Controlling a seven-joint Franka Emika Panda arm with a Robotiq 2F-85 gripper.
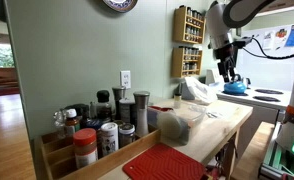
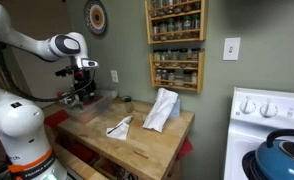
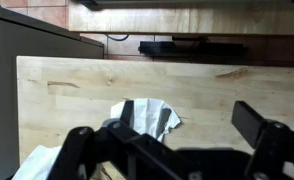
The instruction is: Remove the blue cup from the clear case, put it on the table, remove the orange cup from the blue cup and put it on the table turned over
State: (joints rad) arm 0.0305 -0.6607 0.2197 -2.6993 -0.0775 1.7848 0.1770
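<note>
1. The claw (image 3: 167, 138) is spread wide and pinches nothing. In the wrist view its two dark fingers (image 3: 257, 125) frame bare tabletop (image 3: 222, 95) and a crumpled white cloth (image 3: 147, 118).
2. The clear case (image 1: 177, 122) stands on the tabletop just beside the group of spice jars (image 1: 107, 125), with the red ribbed mat (image 1: 167, 163) near it. In an exterior view the claw hangs high and well apart from the case.
3. I cannot make out the blue cup and the orange cup, because the wall of the case is cloudy and the picture is small (by the task they should sit inside, one in the other).
4. In my judgement such plastic cups are very light and stiff enough, but smooth, so they may slip or tip. The rim wall is the sensible place to take hold, with one finger inside and one outside.
5. Since the orange cup is nested, it may rise together with the blue one, or stick inside it.
6. The case also seems light, so it may slide or lift if a cup drags on its wall.
</note>
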